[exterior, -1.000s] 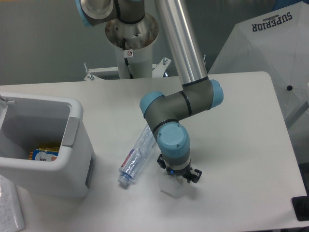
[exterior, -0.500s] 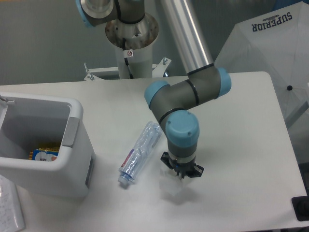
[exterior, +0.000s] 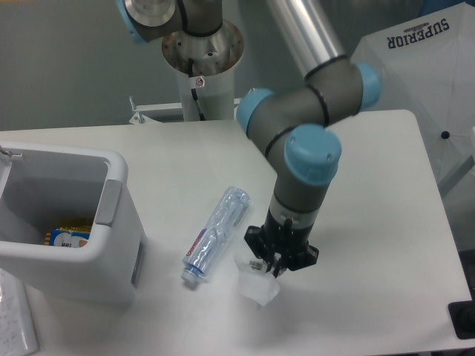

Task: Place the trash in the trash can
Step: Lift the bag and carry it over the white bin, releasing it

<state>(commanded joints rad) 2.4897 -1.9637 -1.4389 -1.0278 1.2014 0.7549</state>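
The crushed clear bottle [exterior: 216, 233] with a red-and-white label lies on the white table, just right of the trash can. The trash can [exterior: 119, 172] is a white bin with a grey side panel, standing at the left. My gripper [exterior: 279, 259] points down right of the bottle's lower end. Its fingers look closed on the top of the whitish crumpled wrapper [exterior: 256, 282], which hangs just below them, well above the table. Small dark green marks show on the wrapper.
An orange and blue item [exterior: 67, 236] lies inside the bin. The robot's pedestal [exterior: 200, 74] stands behind the table. A white umbrella marked SUPERIOR [exterior: 423, 67] is at the right. A black object [exterior: 464, 319] sits at the bottom right corner.
The arm has swung right and risen, and the gripper has come up from its low position over the wrapper. The wrapper now shows clearly below the fingers. The bottle has not moved.
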